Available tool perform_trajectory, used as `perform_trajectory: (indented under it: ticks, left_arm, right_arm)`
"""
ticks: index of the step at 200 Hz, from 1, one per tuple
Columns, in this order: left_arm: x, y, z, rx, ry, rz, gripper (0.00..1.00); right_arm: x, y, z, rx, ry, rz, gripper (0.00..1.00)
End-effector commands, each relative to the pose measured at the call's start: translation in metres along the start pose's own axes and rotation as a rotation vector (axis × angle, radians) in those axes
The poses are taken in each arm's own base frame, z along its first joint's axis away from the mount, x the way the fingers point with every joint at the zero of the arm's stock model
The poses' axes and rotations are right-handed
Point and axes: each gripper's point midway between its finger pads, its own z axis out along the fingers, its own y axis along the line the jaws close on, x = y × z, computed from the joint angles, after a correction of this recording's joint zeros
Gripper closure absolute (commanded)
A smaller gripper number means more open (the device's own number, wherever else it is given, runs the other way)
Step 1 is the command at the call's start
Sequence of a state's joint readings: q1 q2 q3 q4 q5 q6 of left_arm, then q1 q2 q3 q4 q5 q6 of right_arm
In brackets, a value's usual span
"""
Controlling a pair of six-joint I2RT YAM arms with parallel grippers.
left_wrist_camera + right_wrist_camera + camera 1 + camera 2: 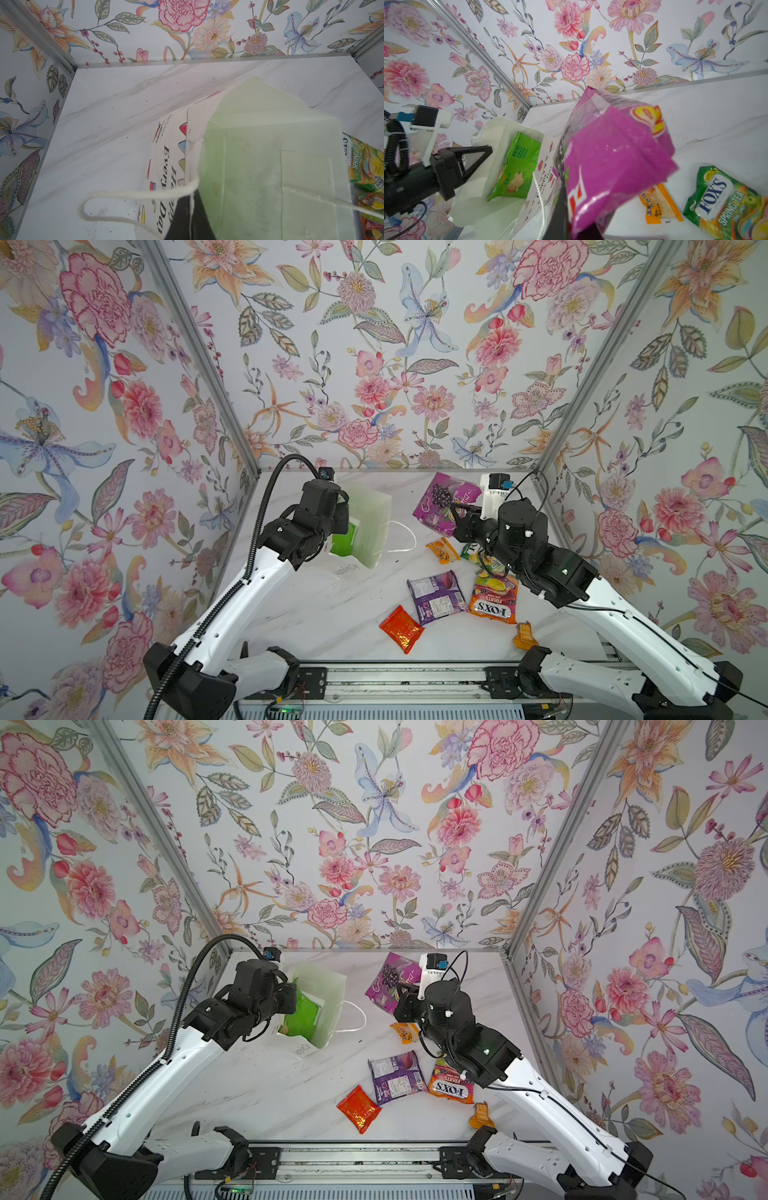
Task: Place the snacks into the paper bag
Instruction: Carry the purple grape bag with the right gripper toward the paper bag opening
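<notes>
Two arms reach forward on my screens: left gripper (484,151) pinched shut on the rim of the white paper carrier bag (371,506), right gripper (456,513) clamped on a purple crinkly chips packet (444,495) held up near it; a green chips bag (305,1013) lies inside

The left hand (291,997) pinches the rim of the white paper carrier bag (331,986), which holds a green crinkly chips packet (303,1017). The right hand (400,993) grips a purple foil packet (385,977).

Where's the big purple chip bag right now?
In both top views the big purple chip bag is held by the right gripper at the back right of the table, just right of the paper bag.
</notes>
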State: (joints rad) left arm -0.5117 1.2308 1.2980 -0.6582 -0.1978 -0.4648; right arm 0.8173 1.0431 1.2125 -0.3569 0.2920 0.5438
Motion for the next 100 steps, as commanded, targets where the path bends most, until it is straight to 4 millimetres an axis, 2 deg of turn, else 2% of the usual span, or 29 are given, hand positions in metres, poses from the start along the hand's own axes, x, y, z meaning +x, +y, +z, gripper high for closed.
perform_trajectory:
  ticks: [1, 30, 100]
  left_arm:
    - [-0.012, -0.006, -0.003, 0.008, -0.032, -0.017, 1.0]
    - [-0.012, -0.008, -0.002, 0.012, -0.032, -0.015, 1.0]
    - [-0.014, -0.012, -0.002, 0.021, -0.035, -0.007, 1.0]
  right_arm:
    - [-0.048, 0.029, -0.017, -0.053, -0.147, -0.04, 1.0]
    - [-0.055, 0.052, -0.019, -0.1, -0.15, -0.069, 1.0]
    - [-0.046, 0.097, -0.019, -0.175, -0.124, -0.134, 1.0]
